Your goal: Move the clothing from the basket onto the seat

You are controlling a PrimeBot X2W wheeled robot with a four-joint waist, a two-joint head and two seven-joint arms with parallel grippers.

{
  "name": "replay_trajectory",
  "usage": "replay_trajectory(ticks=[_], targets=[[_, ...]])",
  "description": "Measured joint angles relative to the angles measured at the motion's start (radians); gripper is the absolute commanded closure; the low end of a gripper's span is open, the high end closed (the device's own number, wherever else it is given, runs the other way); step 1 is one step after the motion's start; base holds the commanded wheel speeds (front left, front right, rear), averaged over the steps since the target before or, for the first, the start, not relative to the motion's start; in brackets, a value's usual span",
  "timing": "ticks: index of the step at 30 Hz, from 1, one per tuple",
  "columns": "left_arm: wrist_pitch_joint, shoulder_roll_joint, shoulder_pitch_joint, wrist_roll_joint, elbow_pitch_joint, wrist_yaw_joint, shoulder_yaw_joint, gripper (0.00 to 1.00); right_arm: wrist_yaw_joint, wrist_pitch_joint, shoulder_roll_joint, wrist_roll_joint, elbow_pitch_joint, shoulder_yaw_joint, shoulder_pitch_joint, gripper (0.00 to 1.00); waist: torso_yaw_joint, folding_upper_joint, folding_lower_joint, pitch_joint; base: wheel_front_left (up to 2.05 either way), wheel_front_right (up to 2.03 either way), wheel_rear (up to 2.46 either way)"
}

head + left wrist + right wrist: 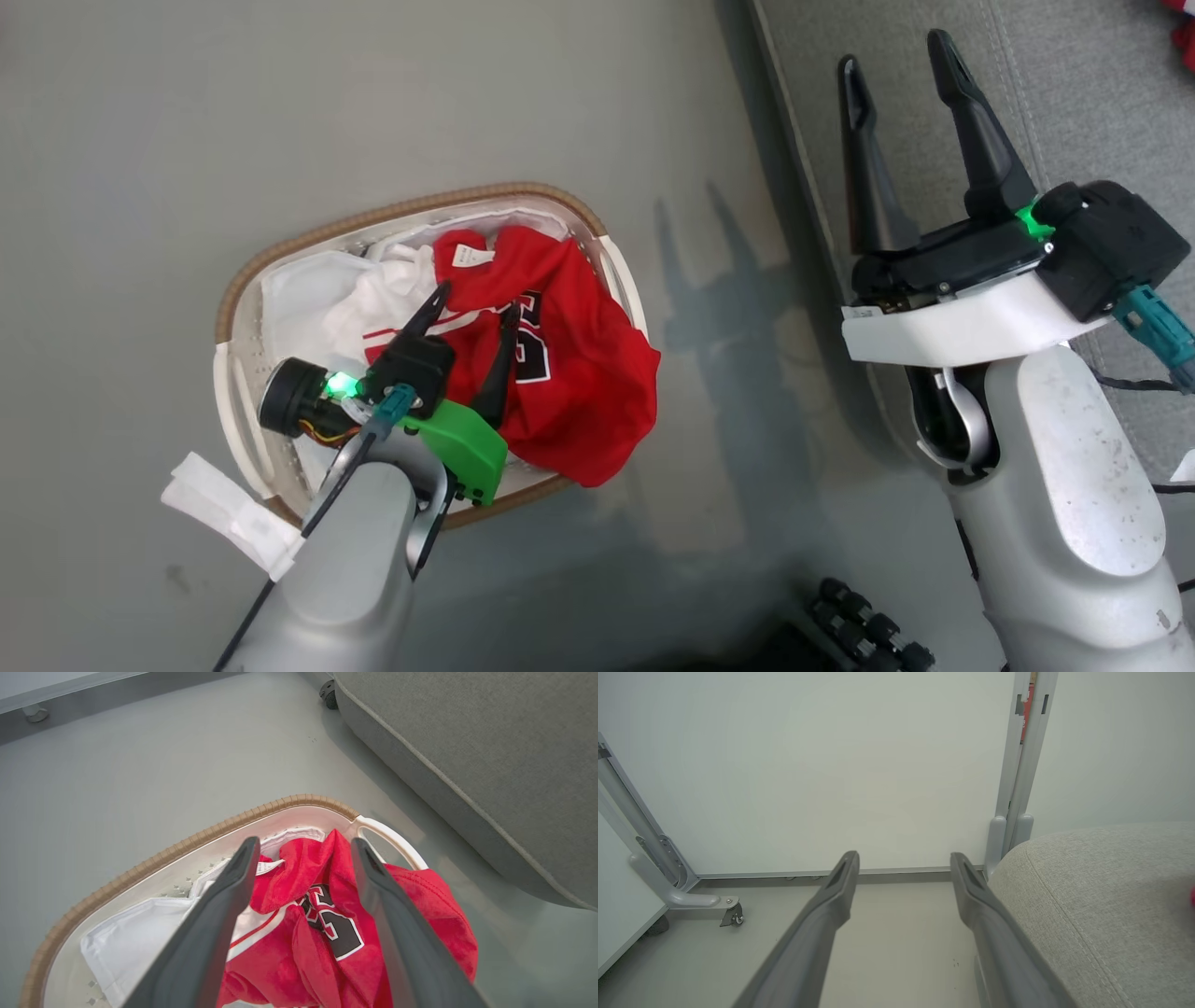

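The white basket [373, 219] with a brown woven rim stands on the grey floor, left of the seat [1074, 84]. Red clothing [579, 373] with black-and-white numerals lies heaped in it and hangs over its right rim, beside a white liner [308, 299]. My left gripper [476, 301] is open just above the heap, fingers astride the numbered garment [420, 905]; I cannot tell whether they touch it. My right gripper [893, 51] is open and holds nothing, raised over the seat's left edge [1101, 896]. A scrap of red [1181, 28] lies on the seat at the far right.
Bare grey floor surrounds the basket [140, 868]. The seat's rounded front [490, 765] runs close by the basket's loop handle [392, 835]. A white wall panel with a metal frame and caster foot [733, 914] stands beyond the seat. Part of a black device [859, 625] shows at the bottom edge.
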Motion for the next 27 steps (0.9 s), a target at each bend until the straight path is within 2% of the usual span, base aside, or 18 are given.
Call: replay_trajectory(ticks=[19,27], targets=[[0.0,0.007,-0.215,-0.035,0.412,-0.005,-0.025,0.0,0.0,0.0,0.0,0.017,-0.037,-0.003,-0.04,0.0,-0.082,0.0,0.0,0.197,0.0,0.0,0.0],[0.0,0.005,-0.267,-0.065,0.496,-0.005,-0.027,0.0,0.0,0.0,0.0,0.021,-0.04,-0.009,-0.04,0.0,-0.092,0.0,0.0,0.236,0.0,0.0,0.0]])
